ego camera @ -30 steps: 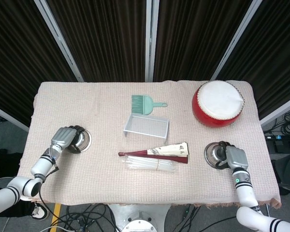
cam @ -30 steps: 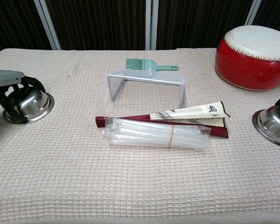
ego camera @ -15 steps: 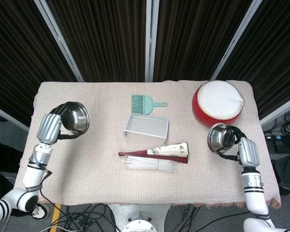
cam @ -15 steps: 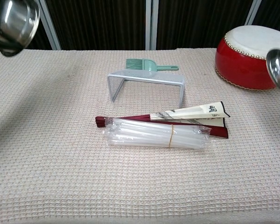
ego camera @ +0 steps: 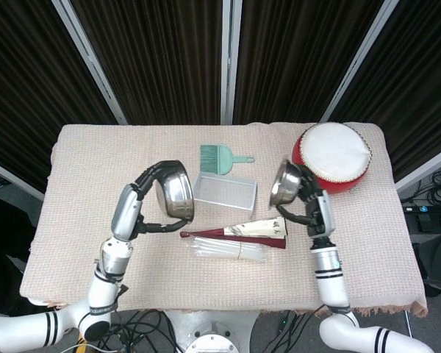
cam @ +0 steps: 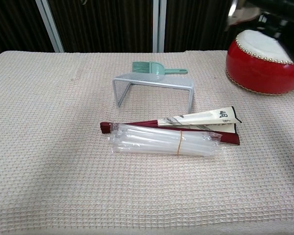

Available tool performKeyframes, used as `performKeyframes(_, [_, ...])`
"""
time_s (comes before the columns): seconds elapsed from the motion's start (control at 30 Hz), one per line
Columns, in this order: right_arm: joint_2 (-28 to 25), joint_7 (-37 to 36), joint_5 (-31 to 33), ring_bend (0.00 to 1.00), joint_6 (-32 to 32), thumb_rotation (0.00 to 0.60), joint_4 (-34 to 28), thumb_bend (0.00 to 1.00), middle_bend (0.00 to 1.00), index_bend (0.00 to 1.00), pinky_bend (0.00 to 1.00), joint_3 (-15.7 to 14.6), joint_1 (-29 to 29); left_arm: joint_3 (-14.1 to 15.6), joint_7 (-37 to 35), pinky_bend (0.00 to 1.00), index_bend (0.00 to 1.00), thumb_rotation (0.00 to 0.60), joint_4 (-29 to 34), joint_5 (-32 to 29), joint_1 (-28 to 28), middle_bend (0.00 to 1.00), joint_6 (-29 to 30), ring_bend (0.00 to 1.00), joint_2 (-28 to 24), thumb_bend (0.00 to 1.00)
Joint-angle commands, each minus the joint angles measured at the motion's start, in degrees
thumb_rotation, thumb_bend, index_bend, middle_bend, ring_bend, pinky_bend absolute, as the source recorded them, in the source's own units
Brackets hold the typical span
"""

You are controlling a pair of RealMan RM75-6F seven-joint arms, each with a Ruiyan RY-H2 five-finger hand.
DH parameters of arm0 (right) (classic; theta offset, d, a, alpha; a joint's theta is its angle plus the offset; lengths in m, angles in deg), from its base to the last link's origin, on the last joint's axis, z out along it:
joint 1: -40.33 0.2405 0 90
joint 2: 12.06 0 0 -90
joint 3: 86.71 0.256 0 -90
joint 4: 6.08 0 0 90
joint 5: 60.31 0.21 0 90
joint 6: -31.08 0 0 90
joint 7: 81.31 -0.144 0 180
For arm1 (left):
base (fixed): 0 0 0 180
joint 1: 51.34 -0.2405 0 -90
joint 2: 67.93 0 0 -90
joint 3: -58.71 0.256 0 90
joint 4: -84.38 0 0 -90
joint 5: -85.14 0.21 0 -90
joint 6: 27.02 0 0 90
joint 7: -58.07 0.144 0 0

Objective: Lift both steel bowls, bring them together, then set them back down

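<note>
In the head view both steel bowls are off the surface (ego camera: pixel 81 191), tipped on edge and held near the frame's centre, well apart still. The left hand (ego camera: pixel 143 202) grips the left bowl (ego camera: pixel 175 197), its fingers (ego camera: pixel 156 170) arching over the rim, just left of the wire rack (ego camera: pixel 224 191). The right hand (ego camera: pixel 311 208) grips the right bowl (ego camera: pixel 286 183), fingers hooked around its back, just beside the red drum (ego camera: pixel 332 157). Between the two bowls lie the rack and green brush (ego camera: pixel 222 157); below them the folded fan (ego camera: pixel 239 232) and clear straw bundle (ego camera: pixel 228 252). In the chest view only a dark blur at upper right, probably the right hand, shows above the drum.
</note>
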Motion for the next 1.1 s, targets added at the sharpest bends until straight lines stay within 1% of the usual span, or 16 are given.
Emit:
performKeyframes(0.03, [3.26, -7.89, 2.45, 0.34, 9.73, 0.600, -1.88, 0.17, 0.44, 0.59, 0.45, 2.69, 5.96, 0.27, 0.45, 0.68, 0.60, 0.600, -3.26, 2.54, 2.00, 0.57, -0.33, 0.56, 2.24, 0.12])
performKeyframes(0.13, [3.77, -11.25, 3.35, 0.34, 15.98, 0.600, -1.47, 0.17, 0.44, 0.59, 0.45, 3.52, 9.26, 0.21, -0.66, 0.68, 0.60, 0.600, -5.87, 3.27, 3.04, 0.57, -0.41, 0.56, 3.44, 0.12])
performKeyframes(0.23, [4.51, -12.62, 4.05, 0.34, 20.36, 0.600, -0.59, 0.17, 0.44, 0.59, 0.45, 4.65, 12.26, -0.14, -1.81, 0.68, 0.60, 0.600, -8.59, 3.34, 4.03, 0.57, -0.87, 0.56, 3.96, 0.12])
performKeyframes(0.37, [5.87, -13.37, 4.93, 0.34, 24.20, 0.600, 0.98, 0.17, 0.44, 0.59, 0.45, 6.36, 15.78, -0.77, -3.79, 0.68, 0.60, 0.600, -12.27, 2.01, 5.38, 0.58, -2.47, 0.55, 4.62, 0.12])
performKeyframes(0.43, [6.51, -13.80, 5.20, 0.34, 25.53, 0.600, 1.56, 0.16, 0.44, 0.59, 0.45, 7.10, 17.17, -1.59, -4.93, 0.67, 0.60, 0.600, -13.97, 1.37, 6.04, 0.58, -2.49, 0.55, 5.26, 0.12])
performKeyframes(0.53, [6.67, -14.08, 5.28, 0.34, 25.43, 0.600, 2.43, 0.16, 0.44, 0.59, 0.45, 7.57, 17.42, -2.37, -5.72, 0.67, 0.61, 0.600, -16.07, 1.96, 6.70, 0.58, -1.13, 0.55, 5.72, 0.12])
performKeyframes(0.7, [5.60, -16.15, 5.63, 0.34, 23.27, 0.600, 3.52, 0.16, 0.45, 0.59, 0.45, 7.90, 15.07, -3.36, -8.21, 0.67, 0.60, 0.600, -16.83, 1.53, 5.83, 0.58, 2.23, 0.55, 5.28, 0.12])
performKeyframes(0.8, [5.03, -17.99, 5.24, 0.34, 22.84, 0.600, 3.71, 0.16, 0.45, 0.59, 0.45, 8.15, 14.25, -3.57, -9.26, 0.67, 0.59, 0.600, -17.08, 0.94, 5.47, 0.58, 3.01, 0.55, 5.10, 0.12])
performKeyframes(0.87, [4.97, -19.48, 4.76, 0.34, 23.04, 0.600, 3.85, 0.16, 0.45, 0.59, 0.45, 8.50, 14.33, -3.14, -9.76, 0.67, 0.59, 0.600, -17.60, 0.88, 5.61, 0.58, 2.81, 0.55, 5.27, 0.12])
performKeyframes(0.97, [5.64, -21.80, 3.87, 0.34, 23.72, 0.600, 3.99, 0.16, 0.45, 0.59, 0.45, 9.16, 15.31, -2.38, -10.24, 0.67, 0.58, 0.600, -18.71, 1.15, 6.08, 0.58, 2.74, 0.55, 6.37, 0.12])
performKeyframes(1.1, [6.77, -25.84, 2.47, 0.34, 25.27, 0.600, 4.18, 0.16, 0.45, 0.59, 0.45, 10.07, 17.26, -2.72, -11.82, 0.65, 0.55, 0.600, -22.17, 1.21, 6.76, 0.56, 4.76, 0.53, 9.71, 0.12])
